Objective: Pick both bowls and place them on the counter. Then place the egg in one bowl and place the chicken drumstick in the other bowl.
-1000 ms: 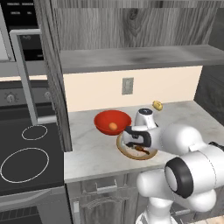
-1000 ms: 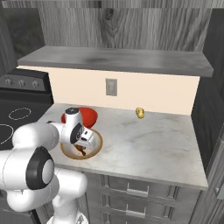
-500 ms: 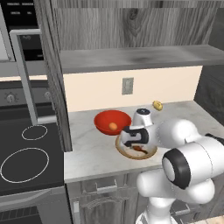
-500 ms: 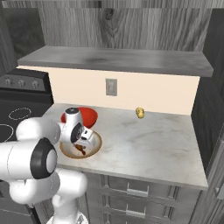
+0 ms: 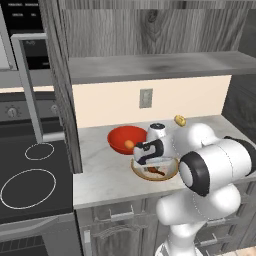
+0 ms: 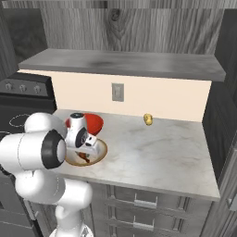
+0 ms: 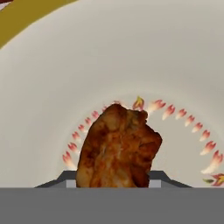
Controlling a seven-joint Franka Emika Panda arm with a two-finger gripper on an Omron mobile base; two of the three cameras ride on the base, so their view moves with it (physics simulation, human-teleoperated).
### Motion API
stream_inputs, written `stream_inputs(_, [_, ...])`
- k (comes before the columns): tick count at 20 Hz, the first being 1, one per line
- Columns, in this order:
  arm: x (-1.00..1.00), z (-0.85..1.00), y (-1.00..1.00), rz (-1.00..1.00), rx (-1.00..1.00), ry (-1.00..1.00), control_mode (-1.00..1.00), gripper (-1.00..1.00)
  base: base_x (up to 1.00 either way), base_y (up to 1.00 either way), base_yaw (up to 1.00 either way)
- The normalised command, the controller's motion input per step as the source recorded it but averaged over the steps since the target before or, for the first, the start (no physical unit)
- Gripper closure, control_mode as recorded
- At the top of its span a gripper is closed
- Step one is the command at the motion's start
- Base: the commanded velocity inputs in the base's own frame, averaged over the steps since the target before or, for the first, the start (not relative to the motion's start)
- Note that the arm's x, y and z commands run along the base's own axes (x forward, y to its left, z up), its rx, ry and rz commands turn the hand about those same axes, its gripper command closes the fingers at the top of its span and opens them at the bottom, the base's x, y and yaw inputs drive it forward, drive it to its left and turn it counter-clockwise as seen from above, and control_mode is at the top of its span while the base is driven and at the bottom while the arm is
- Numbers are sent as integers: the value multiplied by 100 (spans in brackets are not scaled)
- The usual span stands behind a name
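Note:
Two bowls stand side by side on the counter (image 5: 107,176) (image 6: 162,152). The red bowl (image 5: 120,136) (image 6: 92,122) holds the small orange-tan egg (image 5: 129,144). In front of it is the beige bowl (image 5: 170,172) (image 6: 101,152), its cream inside (image 7: 131,57) ringed with small flame marks. My gripper (image 5: 151,164) (image 6: 87,152) (image 7: 113,181) reaches down into the beige bowl. It is shut on the reddish-brown chicken drumstick (image 5: 154,172) (image 6: 84,159) (image 7: 118,148), with a fingertip on either side. I cannot tell whether the drumstick touches the bowl's floor.
A small yellow object (image 5: 180,120) (image 6: 148,119) lies near the back wall. A grey wood-grain shelf (image 5: 160,65) (image 6: 125,62) hangs over the counter. The black stovetop (image 5: 30,185) is to the left, and a dark wall closes off the right end.
The hand stays down in the beige bowl with the drumstick. The arm's elbow has shifted a little.

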Motion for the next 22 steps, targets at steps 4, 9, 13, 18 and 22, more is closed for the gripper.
stream_inputs(4, [11, -7, 0, 4, 0, 4, -100, 100, 0, 0, 0])
stream_inputs(9, [3, -8, 0, 2, 0, 6, -100, -100, 0, 0, 0])
stream_inputs(13, [-13, -2, 0, 0, 0, 0, -100, -100, 0, 0, 0])
stream_inputs(18, [-5, 7, 0, 0, 0, 0, -100, -100, 0, 0, 0])
stream_inputs(22, [-5, 22, 0, 0, 0, -1, -100, -100, 0, 0, 0])
